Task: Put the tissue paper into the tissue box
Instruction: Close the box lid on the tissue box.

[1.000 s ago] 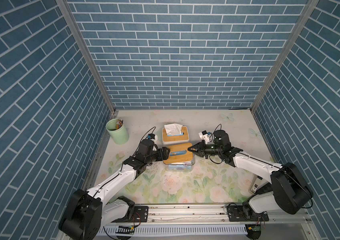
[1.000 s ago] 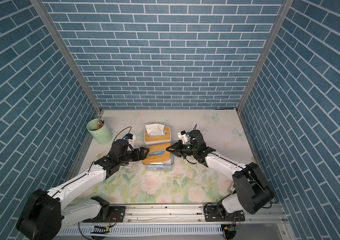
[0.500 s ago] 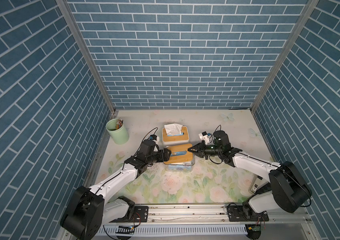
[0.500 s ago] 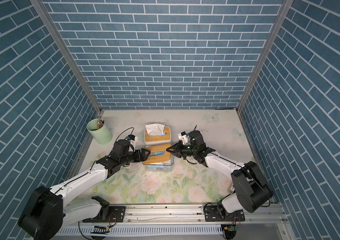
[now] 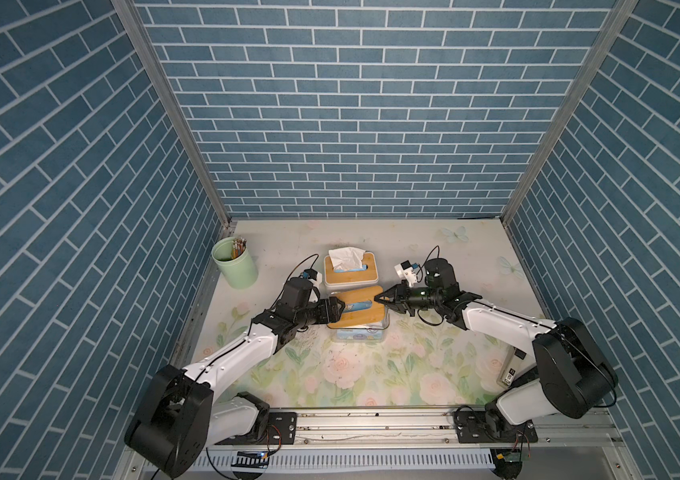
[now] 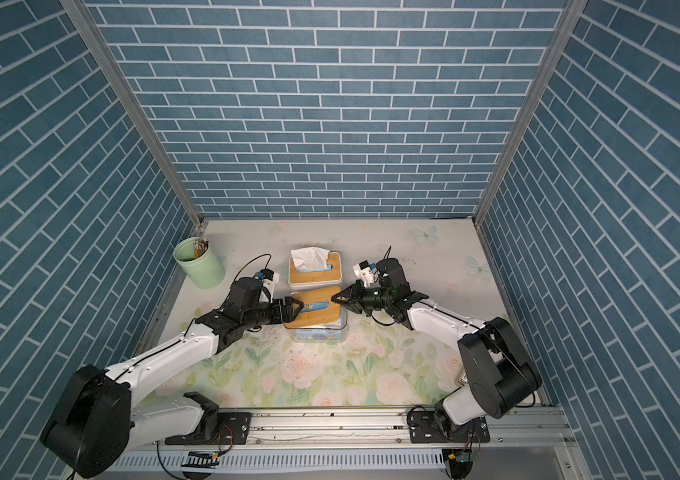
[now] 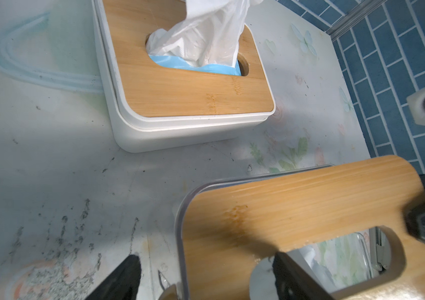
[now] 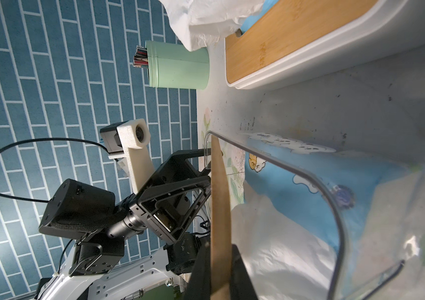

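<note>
Right hand pinching lid edge; left hand wide open, astride opposite edge, over tissue box

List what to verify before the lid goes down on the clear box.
1. Right gripper shut on the lid edge: ok.
2. Left gripper open at the lid's opposite end, not gripping: ok.
3. Tissue pack inside the clear box: ok.
4. Lid square with the box rim: not ok. It is askew and raised.
5. Tissue pulled up through the slot: not ok. The slot is bare.
6. White box apart from the clear box: ok.
</note>
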Motion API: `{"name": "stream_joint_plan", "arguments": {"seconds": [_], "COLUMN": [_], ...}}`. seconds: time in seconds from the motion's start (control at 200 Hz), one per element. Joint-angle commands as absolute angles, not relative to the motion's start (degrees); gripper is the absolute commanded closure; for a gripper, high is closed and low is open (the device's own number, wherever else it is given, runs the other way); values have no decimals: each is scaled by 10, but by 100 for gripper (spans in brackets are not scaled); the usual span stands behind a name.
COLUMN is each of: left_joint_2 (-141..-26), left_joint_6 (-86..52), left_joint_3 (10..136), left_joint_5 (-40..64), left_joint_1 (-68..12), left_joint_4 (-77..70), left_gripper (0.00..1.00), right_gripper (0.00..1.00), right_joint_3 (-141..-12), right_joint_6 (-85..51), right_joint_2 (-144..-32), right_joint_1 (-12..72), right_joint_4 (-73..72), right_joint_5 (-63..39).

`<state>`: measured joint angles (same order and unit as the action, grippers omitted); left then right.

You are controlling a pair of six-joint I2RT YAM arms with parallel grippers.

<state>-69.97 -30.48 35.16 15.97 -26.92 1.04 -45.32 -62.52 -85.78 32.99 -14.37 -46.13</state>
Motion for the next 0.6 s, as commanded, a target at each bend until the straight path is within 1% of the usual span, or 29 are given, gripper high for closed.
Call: {"name": "stream_joint_plan", "arguments": {"seconds": [0.0,0.125,0.48,0.595], "left_joint_2": [-708,-720,-741,-753], "left_joint_6": [-298,-295,-262,-255], "left_joint_3": [369,378,402,416], "left_joint_5": [161,163,155,169], "left_joint_1": [-272,-271,-272,-272], "left_joint_4": [10,16,83,111], "left_gripper": [21,25,24,24], "right_gripper": [96,96,96,95], "right_joint_3": [-452,-451,-456,-461], "right_joint_6": [-581,-580,-574,-566], "right_joint_2": [-878,-880,-879,-880], "right_joint_1": [332,332,333,331], "right_joint_4": [-98,-103,-104,-98], "right_joint_5": [-447,-449,-451,-450]}}
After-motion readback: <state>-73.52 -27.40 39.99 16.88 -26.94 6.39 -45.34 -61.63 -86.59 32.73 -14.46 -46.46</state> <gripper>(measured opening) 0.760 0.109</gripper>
